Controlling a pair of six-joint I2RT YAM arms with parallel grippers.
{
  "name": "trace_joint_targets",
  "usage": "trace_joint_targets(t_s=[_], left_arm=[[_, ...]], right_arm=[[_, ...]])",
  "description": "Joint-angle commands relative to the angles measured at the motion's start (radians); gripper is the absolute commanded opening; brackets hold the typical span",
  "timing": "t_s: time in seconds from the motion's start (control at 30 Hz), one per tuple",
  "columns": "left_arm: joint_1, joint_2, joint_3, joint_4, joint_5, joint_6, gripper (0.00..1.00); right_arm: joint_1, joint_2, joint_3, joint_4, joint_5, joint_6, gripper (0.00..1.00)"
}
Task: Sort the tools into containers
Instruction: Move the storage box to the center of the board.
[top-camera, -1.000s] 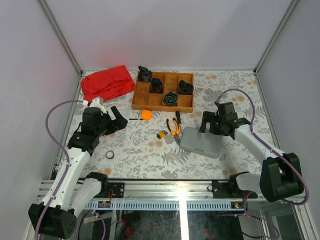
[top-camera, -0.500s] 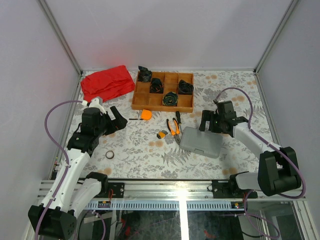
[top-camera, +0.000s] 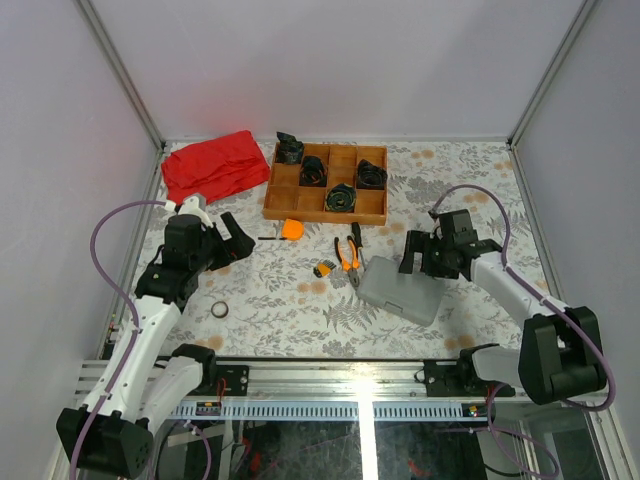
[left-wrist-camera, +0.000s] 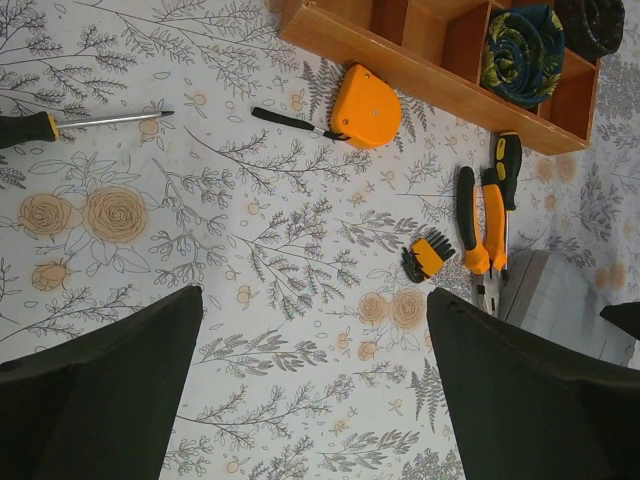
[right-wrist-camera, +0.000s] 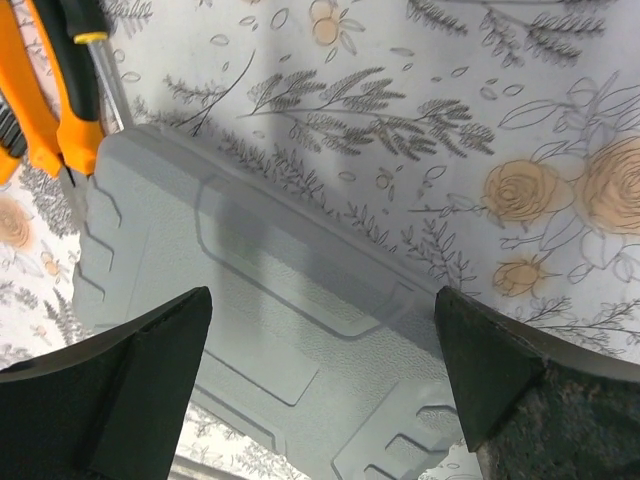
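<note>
The closed grey case lies right of centre. My right gripper hangs open over its far right end; the right wrist view has the lid filling the space between the wide jaws of that gripper, with nothing gripped. Left of the case lie orange-handled pliers, a black-and-yellow screwdriver, a small yellow-grey piece and the round orange tape measure. A thin black ring lies near the left arm. My left gripper is open above bare tablecloth; a second screwdriver lies beside it.
A brown wooden tray holding black coiled bundles stands at the back, just behind the tape measure. A red cloth is bunched in the back left corner. White enclosure walls surround the flowered table.
My right gripper has moved down and slightly nearer over the case's right end, and the case looks shifted a little toward the front. The left arm has not moved.
</note>
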Motion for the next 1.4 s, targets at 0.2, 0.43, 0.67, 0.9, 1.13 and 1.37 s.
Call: trace_joint_targets(t_s=[0.2, 0.43, 0.67, 0.9, 1.13, 1.37], left_arm=[[-0.004, 0.001, -0.009, 0.056, -0.025, -0.008, 0.91], [-0.004, 0.024, -0.002, 0.049, -0.038, -0.006, 0.91], [-0.004, 0.025, -0.003, 0.049, -0.037, -0.005, 0.90], [-0.005, 0.026, -0.004, 0.050, -0.030, -0.005, 0.89], [-0.018, 0.013, -0.009, 0.050, -0.039, -0.009, 0.89], [-0.020, 0.023, -0.007, 0.050, -0.035, -0.009, 0.89]], right_arm=[[0.000, -0.080, -0.026, -0.099, -0.265, 0.011, 0.99], [0.033, -0.130, -0.087, -0.092, -0.318, 0.064, 0.99], [0.090, -0.247, -0.156, -0.065, -0.300, 0.176, 0.98], [0.108, -0.362, -0.179, -0.107, -0.161, 0.220, 0.98], [0.115, -0.430, -0.197, -0.210, 0.046, 0.331, 0.97], [0.157, -0.499, -0.239, -0.229, 0.025, 0.412, 0.94]])
